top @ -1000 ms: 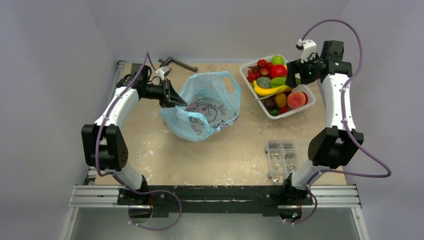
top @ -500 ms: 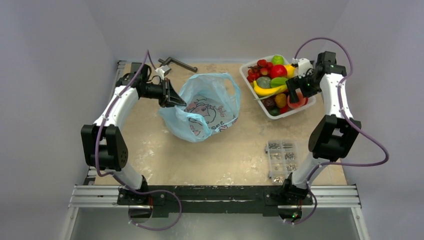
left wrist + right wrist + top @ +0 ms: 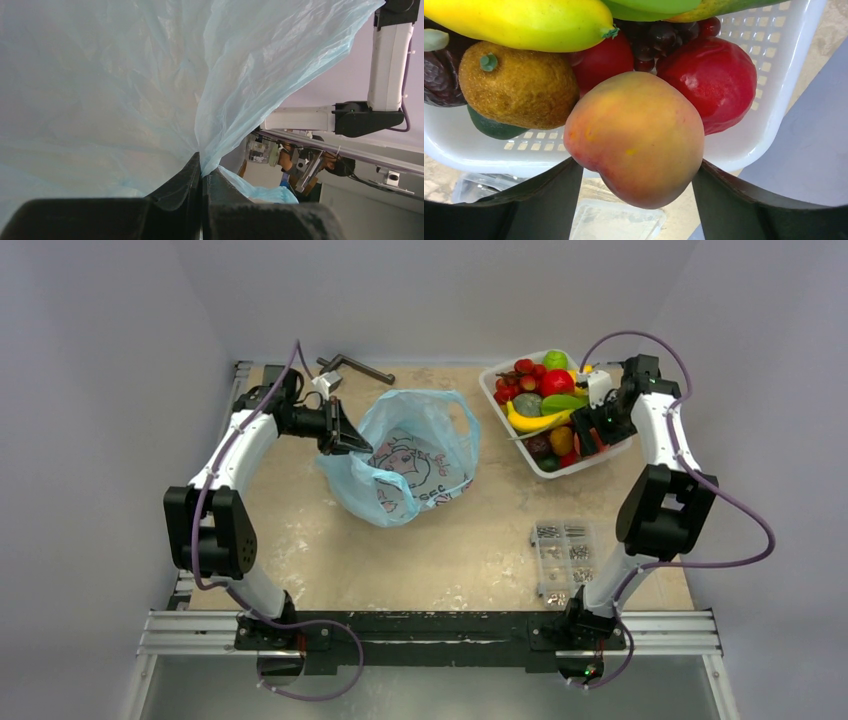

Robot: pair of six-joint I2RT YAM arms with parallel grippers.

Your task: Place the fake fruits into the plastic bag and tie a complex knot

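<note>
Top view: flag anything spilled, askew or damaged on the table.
Nothing stands out. The fake fruits all sit in the white tray, none spilled; the left gripper pinches the rim of the plastic bag, holding it open; the right gripper brackets a peach; the screw box lies flat.

Soft, even light leaves faint shadows on my table (image 3: 450, 540); close up, the plastic bag (image 3: 125, 75) glows and my fingers (image 3: 177, 192) blur dark.
</note>
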